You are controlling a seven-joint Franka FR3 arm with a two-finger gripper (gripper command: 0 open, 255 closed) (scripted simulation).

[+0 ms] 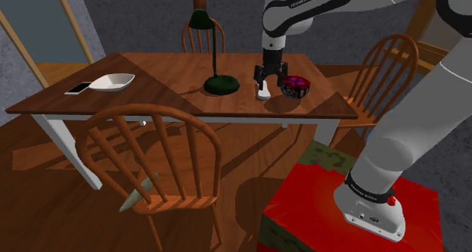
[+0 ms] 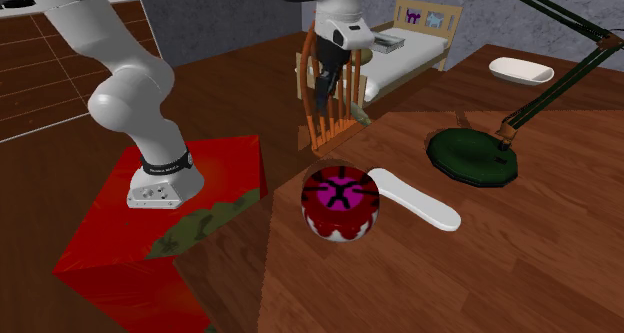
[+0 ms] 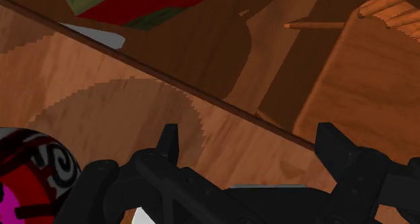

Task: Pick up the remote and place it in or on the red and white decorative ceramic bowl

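Plainly, I have nothing in my grasp yet: my gripper [image 3: 250, 140] hangs over the wooden table [image 1: 166, 80] with its two fingers spread wide and the remote on the tabletop below them. The remote [image 2: 415, 198], drawn plain white, lies flat on the table just beside the red and white bowl [image 2: 341, 201], between that bowl and the dark green lamp base [image 2: 474, 159]. Lying flat with its long sides free, it offers a narrow width to close across, which I judge is why my fingers stand open and point down over it. The bowl sits so near that the carry should be short, though the lamp base crowds the remote's other side. In the wrist view a pale sliver shows beneath my hand; it may be the remote's end, but I cannot be sure. In the shoulder view my fingertips hover just above one end of the remote, apart from it as far as I can judge. My arm reaches out from the red stand [image 1: 302, 197], its forearm carried high and the wrist turned so the hand points nearly straight down at the table.
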